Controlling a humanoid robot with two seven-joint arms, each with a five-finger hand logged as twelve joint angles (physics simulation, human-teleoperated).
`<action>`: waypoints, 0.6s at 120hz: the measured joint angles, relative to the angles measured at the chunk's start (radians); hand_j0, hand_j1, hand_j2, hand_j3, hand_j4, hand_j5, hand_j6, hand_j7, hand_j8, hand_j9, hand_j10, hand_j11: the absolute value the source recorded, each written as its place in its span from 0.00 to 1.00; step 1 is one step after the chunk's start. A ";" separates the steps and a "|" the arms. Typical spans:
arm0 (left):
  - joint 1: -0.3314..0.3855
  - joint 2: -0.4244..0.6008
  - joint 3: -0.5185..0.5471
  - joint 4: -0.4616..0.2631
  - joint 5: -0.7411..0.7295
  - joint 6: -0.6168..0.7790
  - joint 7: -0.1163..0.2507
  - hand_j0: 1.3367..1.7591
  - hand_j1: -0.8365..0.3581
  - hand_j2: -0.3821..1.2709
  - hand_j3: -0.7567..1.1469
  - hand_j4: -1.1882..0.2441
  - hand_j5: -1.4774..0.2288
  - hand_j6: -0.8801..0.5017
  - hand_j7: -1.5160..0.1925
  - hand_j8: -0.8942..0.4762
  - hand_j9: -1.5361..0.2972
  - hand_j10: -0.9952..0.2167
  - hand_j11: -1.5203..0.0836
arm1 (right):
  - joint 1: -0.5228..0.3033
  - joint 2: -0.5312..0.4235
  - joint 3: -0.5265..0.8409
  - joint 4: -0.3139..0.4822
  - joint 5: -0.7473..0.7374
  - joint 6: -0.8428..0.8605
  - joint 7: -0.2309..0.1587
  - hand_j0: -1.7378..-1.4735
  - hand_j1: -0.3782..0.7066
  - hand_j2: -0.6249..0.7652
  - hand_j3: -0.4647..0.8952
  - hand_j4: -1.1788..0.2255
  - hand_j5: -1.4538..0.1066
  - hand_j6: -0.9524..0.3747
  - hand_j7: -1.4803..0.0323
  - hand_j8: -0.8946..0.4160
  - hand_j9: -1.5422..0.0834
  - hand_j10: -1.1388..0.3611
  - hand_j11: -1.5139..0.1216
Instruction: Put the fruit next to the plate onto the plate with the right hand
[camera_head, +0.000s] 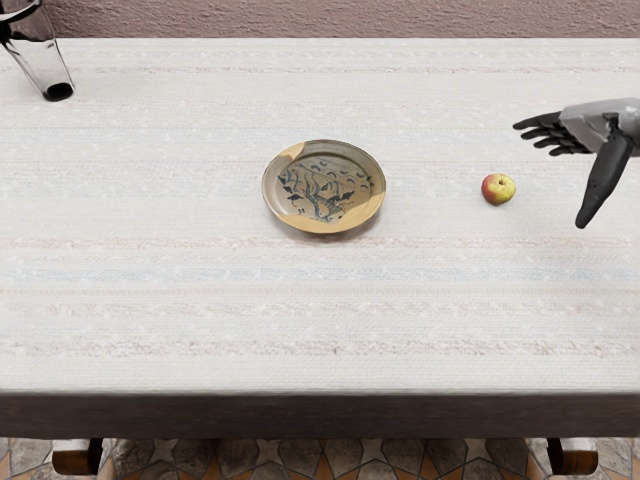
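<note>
A small red and yellow apple (498, 188) lies on the pale table to the right of the plate. The round plate (324, 186), tan-rimmed with a blue-grey leaf pattern, sits near the middle of the table and holds nothing. My right hand (575, 150) comes in from the right edge and hovers right of and slightly above the apple, apart from it. Its dark fingers are spread, the thumb pointing down, and nothing is in them. At the top left corner a clear glass vessel with a dark base shows; my left hand is out of sight.
The table's front edge (320, 395) runs across the lower part of the picture, with tiled floor below. A wall stands behind the far edge.
</note>
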 joint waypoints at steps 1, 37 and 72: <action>0.000 0.000 0.000 0.000 0.000 0.000 0.000 0.76 0.99 0.23 0.40 0.83 0.87 0.64 0.89 0.65 0.84 0.82 0.95 | 0.000 0.000 0.000 0.000 0.000 0.000 0.000 0.30 0.03 0.45 0.34 0.84 0.93 0.71 0.98 0.68 0.95 0.76 0.93; 0.000 0.000 0.000 0.000 0.000 0.000 0.000 0.76 0.99 0.23 0.40 0.83 0.87 0.64 0.89 0.65 0.84 0.82 0.95 | 0.047 0.003 0.006 0.034 0.000 0.000 -0.126 0.30 0.03 0.45 0.34 0.84 0.93 0.71 0.98 0.68 0.95 0.76 0.93; 0.000 0.000 0.000 0.000 0.000 0.000 0.000 0.76 0.99 0.23 0.40 0.83 0.87 0.64 0.89 0.65 0.84 0.82 0.95 | 0.090 0.135 0.002 0.076 -0.106 0.000 -0.233 0.30 0.03 0.45 0.34 0.84 0.93 0.71 0.98 0.68 0.95 0.76 0.93</action>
